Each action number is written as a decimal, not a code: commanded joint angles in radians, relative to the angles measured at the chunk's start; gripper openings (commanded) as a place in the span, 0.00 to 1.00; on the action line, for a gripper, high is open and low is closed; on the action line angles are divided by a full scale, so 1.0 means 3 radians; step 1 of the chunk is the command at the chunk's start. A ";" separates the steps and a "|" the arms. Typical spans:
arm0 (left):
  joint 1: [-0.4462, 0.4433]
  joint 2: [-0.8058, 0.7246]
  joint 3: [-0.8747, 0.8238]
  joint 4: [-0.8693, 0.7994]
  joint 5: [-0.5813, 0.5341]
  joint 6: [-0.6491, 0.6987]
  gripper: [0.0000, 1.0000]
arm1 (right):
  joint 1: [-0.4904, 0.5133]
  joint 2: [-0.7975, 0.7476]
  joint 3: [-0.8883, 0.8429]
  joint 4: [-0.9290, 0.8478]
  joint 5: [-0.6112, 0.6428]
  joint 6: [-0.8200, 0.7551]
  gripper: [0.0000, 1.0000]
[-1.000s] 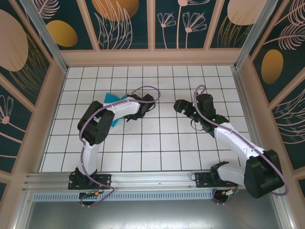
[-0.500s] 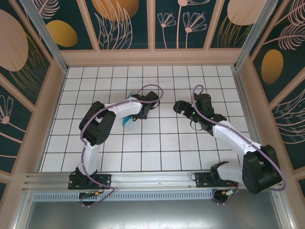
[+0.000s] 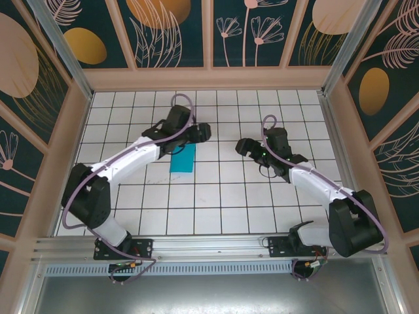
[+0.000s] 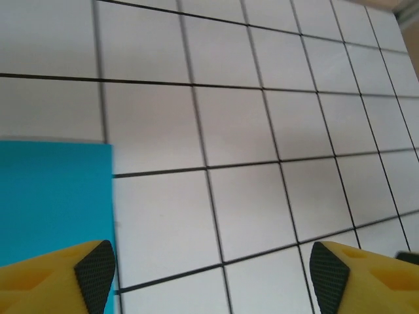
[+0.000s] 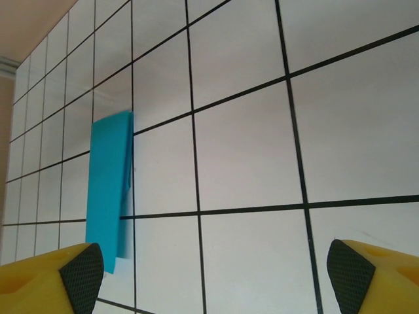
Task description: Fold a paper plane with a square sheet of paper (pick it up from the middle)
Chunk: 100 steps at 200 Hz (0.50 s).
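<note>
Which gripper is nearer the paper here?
Left. The left gripper is just past the far edge of the paper; the right gripper is well off to its right.

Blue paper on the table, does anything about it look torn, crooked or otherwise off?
Nothing stands out. The teal paper lies on the table as a narrow rectangle, its edges roughly following the grid lines, with no tear or crumple visible. The left pincer and right pincer are both open.
</note>
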 commanded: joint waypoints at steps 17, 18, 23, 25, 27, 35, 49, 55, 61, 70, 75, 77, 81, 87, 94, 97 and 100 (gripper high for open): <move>0.0337 0.0124 -0.0415 0.0333 0.0280 -0.0207 0.70 | 0.0088 0.0057 0.0012 0.0211 -0.0142 0.0045 0.91; 0.0340 0.0133 -0.0419 0.0333 0.0271 -0.0210 0.69 | 0.0089 0.0061 0.0012 0.0210 -0.0142 0.0044 0.91; 0.0368 0.0182 -0.0431 0.0328 0.0248 -0.0231 0.66 | 0.0096 0.0073 0.0012 0.0214 -0.0149 0.0055 0.91; 0.0379 0.0199 -0.0440 0.0332 0.0240 -0.0236 0.64 | 0.0097 0.0079 0.0012 0.0211 -0.0147 0.0057 0.91; 0.0385 0.0219 -0.0446 0.0331 0.0235 -0.0234 0.63 | 0.0096 0.0088 0.0009 0.0214 -0.0151 0.0060 0.91; 0.0420 0.0289 -0.0463 0.0338 0.0202 -0.0244 0.59 | 0.0108 0.0108 0.0017 0.0217 -0.0166 0.0068 0.91; 0.0470 0.0451 -0.0494 0.0333 0.0095 -0.0281 0.52 | 0.0136 0.0139 0.0022 0.0224 -0.0179 0.0076 0.92; 0.0474 0.0497 -0.0513 0.0342 0.0032 -0.0284 0.51 | 0.0146 0.0151 0.0020 0.0224 -0.0181 0.0077 0.92; 0.0475 0.0528 -0.0526 0.0343 -0.0036 -0.0291 0.50 | 0.0159 0.0160 0.0022 0.0225 -0.0179 0.0078 0.91; 0.0474 0.0580 -0.0554 0.0364 -0.0062 -0.0314 0.50 | 0.0175 0.0177 0.0025 0.0224 -0.0180 0.0078 0.91; 0.0472 0.0603 -0.0574 0.0381 -0.0047 -0.0327 0.49 | 0.0183 0.0190 0.0030 0.0223 -0.0177 0.0078 0.92; 0.0471 0.0606 -0.0586 0.0391 -0.0042 -0.0333 0.49 | 0.0185 0.0193 0.0032 0.0220 -0.0181 0.0078 0.91; 0.0472 0.0621 -0.0606 0.0419 -0.0028 -0.0354 0.49 | 0.0190 0.0202 0.0034 0.0219 -0.0178 0.0078 0.91; 0.0473 0.0635 -0.0643 0.0453 -0.0007 -0.0388 0.49 | 0.0198 0.0213 0.0038 0.0220 -0.0177 0.0077 0.91; 0.0471 0.0651 -0.0675 0.0475 -0.0002 -0.0414 0.49 | 0.0202 0.0226 0.0042 0.0220 -0.0174 0.0081 0.91; 0.0471 0.0660 -0.0685 0.0476 -0.0005 -0.0424 0.49 | 0.0202 0.0233 0.0043 0.0220 -0.0173 0.0081 0.91; 0.0471 0.0667 -0.0694 0.0472 -0.0010 -0.0438 0.48 | 0.0206 0.0238 0.0043 0.0220 -0.0172 0.0080 0.91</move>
